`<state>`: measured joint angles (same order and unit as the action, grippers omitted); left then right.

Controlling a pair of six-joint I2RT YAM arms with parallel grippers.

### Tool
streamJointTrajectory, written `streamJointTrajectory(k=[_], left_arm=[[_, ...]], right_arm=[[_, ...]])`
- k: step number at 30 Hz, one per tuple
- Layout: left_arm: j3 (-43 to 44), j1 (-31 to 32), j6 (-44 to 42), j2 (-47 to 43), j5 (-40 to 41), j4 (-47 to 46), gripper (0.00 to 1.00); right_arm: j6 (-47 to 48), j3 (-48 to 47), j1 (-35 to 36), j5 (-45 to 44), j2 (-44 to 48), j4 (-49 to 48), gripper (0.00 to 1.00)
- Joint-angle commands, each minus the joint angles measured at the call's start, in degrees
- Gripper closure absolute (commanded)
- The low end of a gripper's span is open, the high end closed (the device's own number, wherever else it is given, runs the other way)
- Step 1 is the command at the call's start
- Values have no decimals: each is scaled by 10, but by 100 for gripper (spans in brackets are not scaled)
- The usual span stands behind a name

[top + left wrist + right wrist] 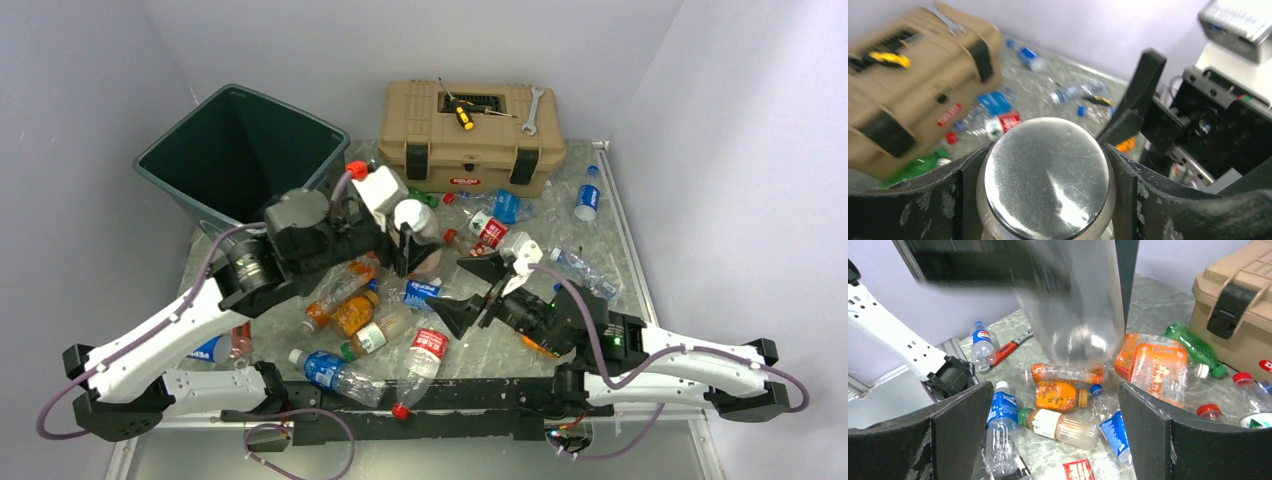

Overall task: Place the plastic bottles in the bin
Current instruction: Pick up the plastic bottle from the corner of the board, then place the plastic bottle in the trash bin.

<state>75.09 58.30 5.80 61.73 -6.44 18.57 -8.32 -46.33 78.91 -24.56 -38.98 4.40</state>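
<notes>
Your left end effector (407,246) is pinching a clear bottle (414,218). On the left wrist cam both fingers (923,200) sit tight against its sides and you look straight at its shiny round base. The bottle is lifted off the bench (505,352), above the middle of the pile and in front of the tan toolbox (470,150). It sits just off the near right corner of the bin (240,150), beside the opening, not over it. Your right end effector (474,292) is spread wide with nothing gripped, hanging high over the pile just right of the held bottle. On the right wrist cam that bottle shows blurred, up high between the two spread fingers (955,430), with the left arm's dark hardware on top of it. The other plastic bottles (350,312) lie loose on the bench: a cluster of orange ones and clear ones with blue or red labels between the two arms, and more along the toolbox front, a green one (1195,347) among them. One blue-labelled bottle (587,198) lies off by the right edge. The bin stands upright at the far left corner, left of the toolbox and apart from it. A yellow-handled screwdriver (462,115) and a wrench (530,110) lie on the toolbox lid.
</notes>
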Motion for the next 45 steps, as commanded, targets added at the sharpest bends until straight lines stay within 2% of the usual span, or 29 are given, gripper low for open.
streamJointTrajectory(k=[1,5,9,11,13,16,18,22,27,32,36,40,41,42,44,45], left_arm=[[109,0,-79,-6,117,14,100],[182,0,-137,3,239,7,100],[239,-2,-250,46,429,-24,100],[244,-16,-302,67,482,-59,100],[273,-74,-261,89,464,-8,100],[340,-253,-88,133,338,122,100],[354,-312,-38,147,311,146,100],[354,-368,2,151,318,156,100],[333,-480,66,173,299,212,100],[239,-563,148,159,194,208,100],[187,-573,156,141,185,183,100],[192,-573,150,149,174,200,100],[193,-573,149,149,170,205,95],[191,-574,148,144,170,204,80],[188,-573,146,131,177,196,34],[190,-573,144,123,181,194,16]], right_arm=[[-33,6,3,-42,46,25,0],[-38,78,3,-69,110,-33,0],[-40,105,3,-110,130,-17,0],[-40,118,3,-123,119,-10,0],[-46,128,3,-136,99,-8,0],[-55,133,3,-145,56,-11,0],[-64,132,2,-149,25,-13,0],[-98,133,2,-167,-24,-13,0],[-139,131,1,-226,-49,7,0],[-131,135,1,-261,-36,9,0],[-99,141,1,-274,-28,3,0],[-100,138,0,-279,-28,10,0],[-102,137,0,-286,-30,14,0],[-107,135,0,-299,-32,23,0],[-132,125,0,-350,-35,51,0],[-140,121,0,-373,-34,63,0]])
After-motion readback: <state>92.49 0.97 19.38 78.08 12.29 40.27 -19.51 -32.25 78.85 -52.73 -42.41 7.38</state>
